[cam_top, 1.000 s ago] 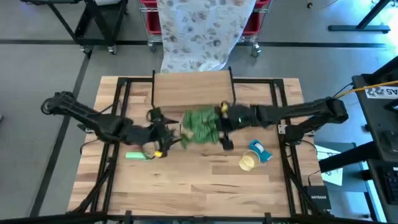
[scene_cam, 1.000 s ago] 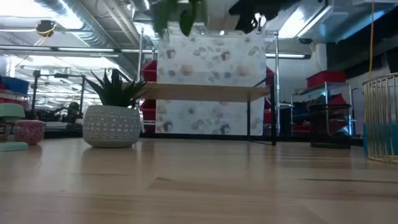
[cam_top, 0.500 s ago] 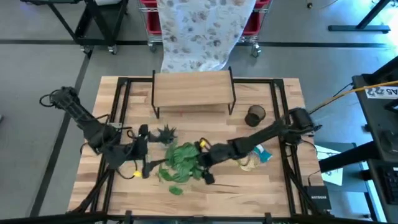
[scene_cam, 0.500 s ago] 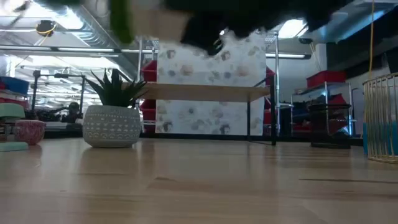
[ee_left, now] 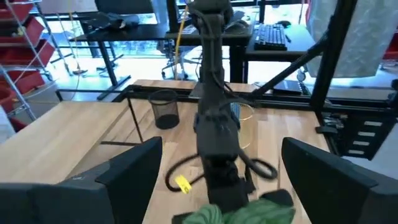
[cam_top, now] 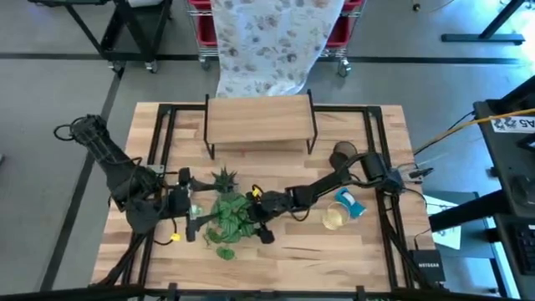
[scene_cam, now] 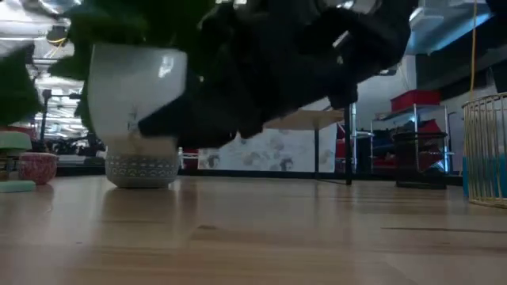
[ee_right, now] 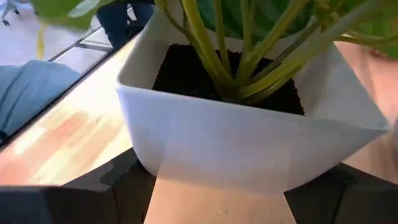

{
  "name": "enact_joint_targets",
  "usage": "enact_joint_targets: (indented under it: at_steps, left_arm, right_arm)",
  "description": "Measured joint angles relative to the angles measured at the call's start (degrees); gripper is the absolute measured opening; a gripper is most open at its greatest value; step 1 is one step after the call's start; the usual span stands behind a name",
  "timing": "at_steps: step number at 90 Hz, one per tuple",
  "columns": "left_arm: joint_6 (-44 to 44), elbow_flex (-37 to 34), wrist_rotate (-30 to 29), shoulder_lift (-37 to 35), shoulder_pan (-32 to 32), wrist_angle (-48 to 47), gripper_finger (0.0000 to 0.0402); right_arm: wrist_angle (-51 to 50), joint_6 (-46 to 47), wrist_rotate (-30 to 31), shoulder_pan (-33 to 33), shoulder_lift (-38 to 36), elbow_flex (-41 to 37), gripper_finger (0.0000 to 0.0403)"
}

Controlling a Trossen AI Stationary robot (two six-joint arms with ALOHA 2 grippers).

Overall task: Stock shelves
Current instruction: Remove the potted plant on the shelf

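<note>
The right gripper [cam_top: 251, 219] is stretched low across the counter [cam_top: 368, 267], its two fingers clamped on either side of a white pot [ee_right: 249, 140] that holds a leafy green plant [cam_top: 227, 219]. From the wrist view the pot sits squarely between the dark fingers [ee_right: 84, 193], dark soil and pale green stems showing over its rim. From table height the white pot [scene_cam: 136, 91] hangs clear of the wood, with open air beneath it.

The left gripper [cam_top: 194, 209] sits just beside the leafy plant on its left, fingers spread wide and holding nothing; its wrist view looks straight at the right arm between its two open fingers [ee_left: 130, 171].

The shelves [cam_top: 259, 124] stand at the far edge of the counter, centred, well apart from both grippers, and the plank top is bare. A strip of open wood runs between the shelves and the plants.

A spiky little plant [cam_top: 223, 178] sits just behind the leafy one, in a grey patterned pot [scene_cam: 142, 168]. Off to the right are a dark mesh cup [cam_top: 343, 155] near the shelves' right leg, and a yellow wire basket [cam_top: 334, 217] with a blue item [cam_top: 349, 202] touching it. The near half of the counter is open wood out to its front edge.
</note>
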Motion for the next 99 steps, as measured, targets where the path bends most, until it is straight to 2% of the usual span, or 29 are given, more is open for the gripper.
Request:
enact_joint_targets:
  at_steps: [26, 42, 72, 87, 99]
  left_arm:
    - [-1.7, 0.0, 0.1, 0.3, -0.2, -0.2, 0.0314]
    - [-3.0, 0.0, 0.1, 0.3, -0.2, -0.3, 0.0314]
    - [-5.3, 0.0, 0.1, 0.3, -0.2, -1.6, 0.0314]
    - [-7.0, 0.0, 0.1, 0.3, -0.2, -2.6, 0.0314]
    - [-11.6, 0.0, -2.0, 0.3, -0.1, -7.4, 0.0314]
  right_arm:
    - [0.9, 0.3, 6.7, 0.1, 4.1, 2.4, 0.0271]
    - [-3.4, 0.3, 4.2, 0.1, 7.4, 8.2, 0.0275]
    - [-10.4, -0.1, 1.1, 0.1, 7.8, 11.3, 0.0336]
    - [-21.7, -0.4, -0.3, 0.1, 6.9, 14.9, 0.0376]
    - [-28.6, -0.6, -0.3, 0.2, 4.3, 14.7, 0.0396]
